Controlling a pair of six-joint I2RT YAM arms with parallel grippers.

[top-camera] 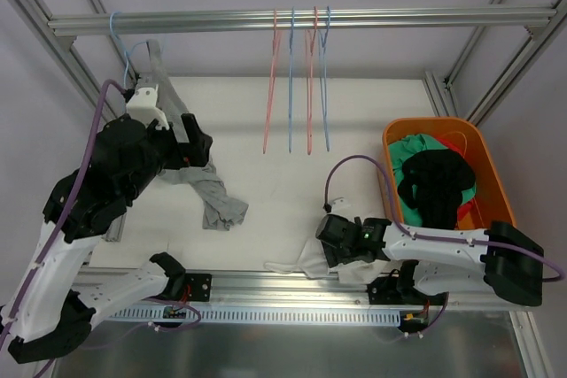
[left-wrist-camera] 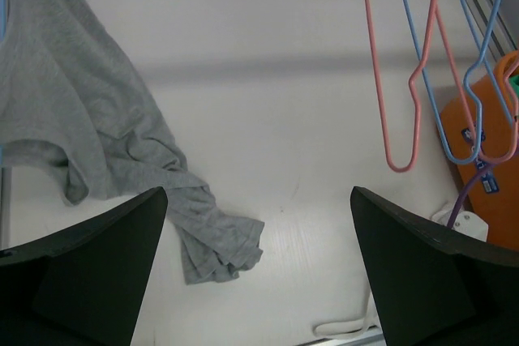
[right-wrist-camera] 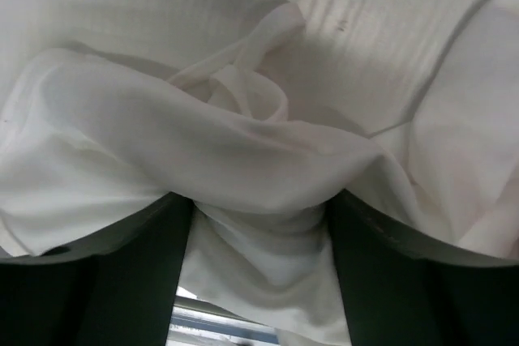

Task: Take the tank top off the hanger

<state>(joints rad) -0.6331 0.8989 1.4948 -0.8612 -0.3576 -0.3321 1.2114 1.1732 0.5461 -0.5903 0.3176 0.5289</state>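
White cloth (right-wrist-camera: 243, 143) bunches between the parted fingers of your right claw (right-wrist-camera: 258, 216), no firm pinch visible. Your left claw (left-wrist-camera: 258, 224) gapes wide, empty. Just left of it the grey tank top (left-wrist-camera: 73, 103) seemingly still hangs on the blue hanger (top-camera: 115, 31): removal unfinished.

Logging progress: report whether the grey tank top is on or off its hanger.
On: the grey tank top hangs from the blue hanger, hem bunched on the table.
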